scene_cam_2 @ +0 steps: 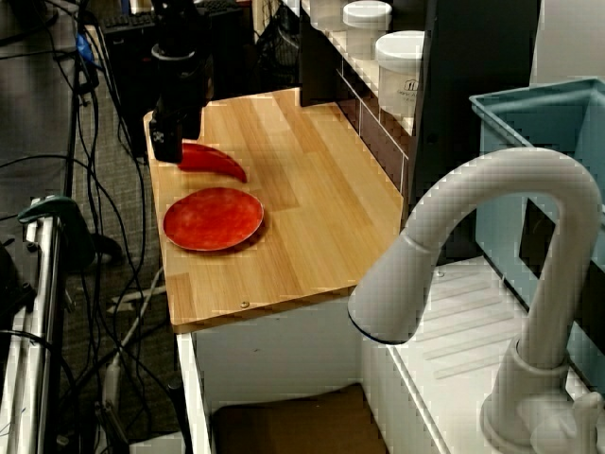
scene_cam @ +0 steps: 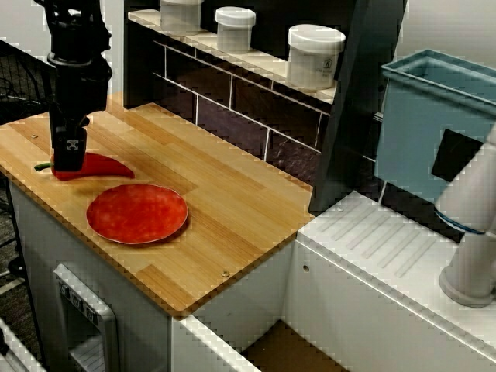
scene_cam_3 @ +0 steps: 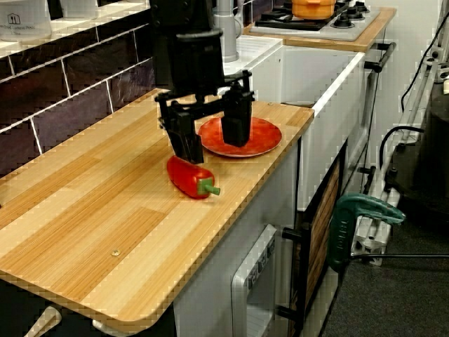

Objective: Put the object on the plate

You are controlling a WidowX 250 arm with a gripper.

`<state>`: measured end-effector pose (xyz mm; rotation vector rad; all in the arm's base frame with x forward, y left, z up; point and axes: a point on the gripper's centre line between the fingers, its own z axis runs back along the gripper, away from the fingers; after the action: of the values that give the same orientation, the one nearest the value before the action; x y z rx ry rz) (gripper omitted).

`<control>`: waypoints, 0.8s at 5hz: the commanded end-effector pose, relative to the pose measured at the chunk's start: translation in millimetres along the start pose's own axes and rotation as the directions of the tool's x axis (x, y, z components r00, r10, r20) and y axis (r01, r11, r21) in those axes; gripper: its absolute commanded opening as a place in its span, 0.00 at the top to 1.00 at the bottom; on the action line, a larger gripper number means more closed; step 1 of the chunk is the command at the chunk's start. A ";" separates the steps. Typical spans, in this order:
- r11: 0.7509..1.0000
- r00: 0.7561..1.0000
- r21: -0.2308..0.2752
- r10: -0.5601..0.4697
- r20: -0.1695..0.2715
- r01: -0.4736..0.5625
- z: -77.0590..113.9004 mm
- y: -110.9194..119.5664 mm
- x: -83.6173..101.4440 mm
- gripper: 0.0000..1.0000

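end effector (scene_cam_3: 210, 137): black, two fingers spread apart — one finger (scene_cam_3: 188, 137) down just above the stem end of the pepper, the other finger (scene_cam_3: 236, 121) in front of the plate in the view from the counter's end
end effector contact: cannot tell whether the near finger touches the pepper; nothing clamped between the fingers
pepper (scene_cam: 99, 165): glossy red, lying flat on the counter (scene_cam: 225, 209), pointed tip toward the back wall side, green stem (scene_cam_3: 208, 187) sticking out toward the counter's outer edge
pepper vs plate: just beside it, not on it — a thin strip of wood shows between them in the view from above
plate (scene_cam: 137, 213): flat, red-orange, round, bare, sitting on the counter near the front edge
pepper, side view (scene_cam_2: 213, 160): partly hidden under the end effector (scene_cam_2: 166, 142) at the stem end; plate (scene_cam_2: 213, 218) just in front of it
arm: comes down from above at the counter's far-left corner in the view from above; end effector (scene_cam: 69, 151) low over the pepper
shelf: white lidded jars (scene_cam: 315, 56) in a row above the dark tile backsplash, well apart from the pepper
sink side: white faucet (scene_cam_2: 473, 246) and teal bin (scene_cam: 434, 124) to the right of the counter
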<state>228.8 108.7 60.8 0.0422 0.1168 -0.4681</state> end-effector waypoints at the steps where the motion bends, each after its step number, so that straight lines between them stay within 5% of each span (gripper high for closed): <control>1: 0.999 0.999 0.037 0.024 0.043 -0.025 9.6 20.3 12.9 0.00; 4: 0.996 0.999 0.069 0.049 0.015 -0.050 -19.8 24.5 27.0 0.00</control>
<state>255.9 116.2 30.9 0.0867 0.1143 -0.4250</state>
